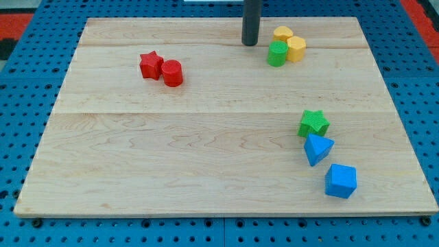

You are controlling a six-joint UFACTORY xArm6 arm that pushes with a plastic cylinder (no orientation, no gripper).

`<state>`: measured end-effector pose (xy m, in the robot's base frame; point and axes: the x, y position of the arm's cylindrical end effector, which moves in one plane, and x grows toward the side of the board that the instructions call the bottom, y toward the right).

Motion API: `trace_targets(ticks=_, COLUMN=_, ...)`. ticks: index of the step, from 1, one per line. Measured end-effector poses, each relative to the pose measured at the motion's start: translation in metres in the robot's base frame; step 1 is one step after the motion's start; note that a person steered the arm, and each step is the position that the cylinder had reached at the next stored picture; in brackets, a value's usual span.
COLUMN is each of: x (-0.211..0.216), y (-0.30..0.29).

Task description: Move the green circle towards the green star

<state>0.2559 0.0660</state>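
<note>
The counter (206, 158), a pale wooden board, carries eight blocks in three groups. No pincer is fitted, so nothing is grasped or released; only a dark rod is seen, and my tip (250, 43) rests near the counter's far edge, just to the view's left of the green circle (277, 53) and apart from it.

The green circle stands near the far edge, right of centre, touching the two yellow blocks. The green star (314, 123) lies well apart from it, toward the right edge and nearer the near edge.

For the step to be done well, the tip would best be brought round to the far side of the green circle, slightly to the view's left of it, so that the push runs toward the near right. That side is crowded by the yellow blocks, so a slow, centred contact is advised, lest the circle slip sideways or a yellow block be dragged along. The push should be ended short of the star.

Counted, largest first:
- two blue blocks: a blue cube (340, 181), probably, and a blue triangle (317, 147)
- two red: a red star (150, 64) and a red circle (172, 73)
- two yellow: a front yellow block (296, 49) and a rear yellow block (282, 33), shapes unclear
- two green
</note>
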Motion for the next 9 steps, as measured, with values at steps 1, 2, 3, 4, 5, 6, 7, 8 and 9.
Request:
trace_targets(ticks=1, x=0.050, y=0.029)
trace_targets(ticks=2, x=0.094, y=0.039)
trace_targets(ticks=3, x=0.071, y=0.012)
trace_targets(ticks=4, x=0.066, y=0.039)
trace_targets(ticks=5, x=0.068, y=0.071)
trace_targets(ticks=6, x=0.116, y=0.070)
trace_targets(ticks=7, x=0.127, y=0.054)
trace_targets(ticks=8, x=0.106, y=0.055)
trace_targets(ticks=9, x=0.120, y=0.116)
